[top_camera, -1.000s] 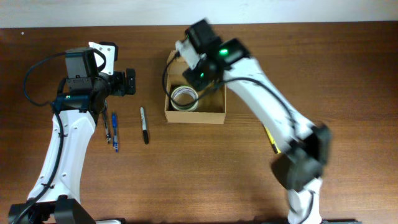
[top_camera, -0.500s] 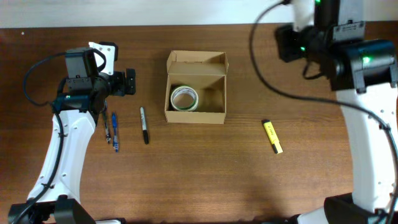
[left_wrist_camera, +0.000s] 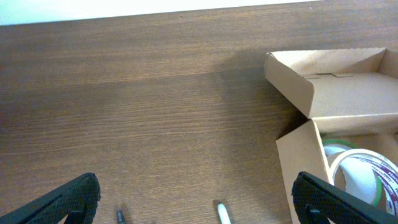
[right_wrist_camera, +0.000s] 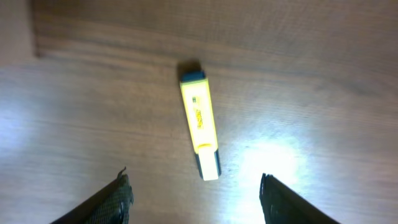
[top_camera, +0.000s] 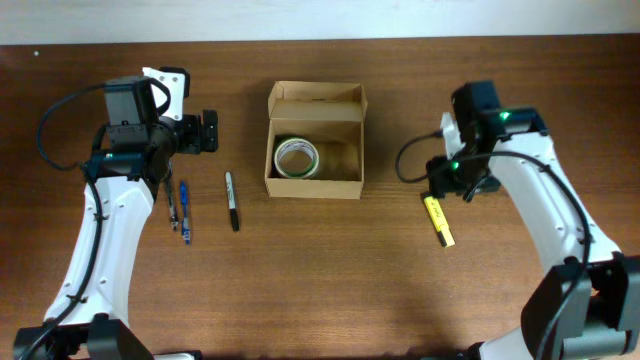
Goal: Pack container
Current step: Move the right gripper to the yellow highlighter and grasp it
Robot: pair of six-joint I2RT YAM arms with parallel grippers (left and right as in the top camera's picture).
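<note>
The container (top_camera: 313,187) is an open tan cardboard box at the table's middle back, with its flap lid folded back. A tape roll (top_camera: 297,157) lies inside on the left. A yellow highlighter (top_camera: 440,222) lies on the table to the right of the box. My right gripper (top_camera: 452,186) is open and empty just above the highlighter's far end. In the right wrist view the highlighter (right_wrist_camera: 199,123) lies ahead of the open fingers (right_wrist_camera: 196,199). My left gripper (top_camera: 207,131) is open and empty left of the box. It is also open in the left wrist view (left_wrist_camera: 196,199), where the box (left_wrist_camera: 297,155) stands at right.
A black marker (top_camera: 232,201) and blue pens (top_camera: 184,210) lie left of the box, below my left gripper. Their tips show in the left wrist view, the marker (left_wrist_camera: 221,213) and a pen (left_wrist_camera: 120,216). The table's back edge meets a white wall.
My right arm left the box, swung out to the far right, then came down over the yellow highlighter. The left arm has not moved.
</note>
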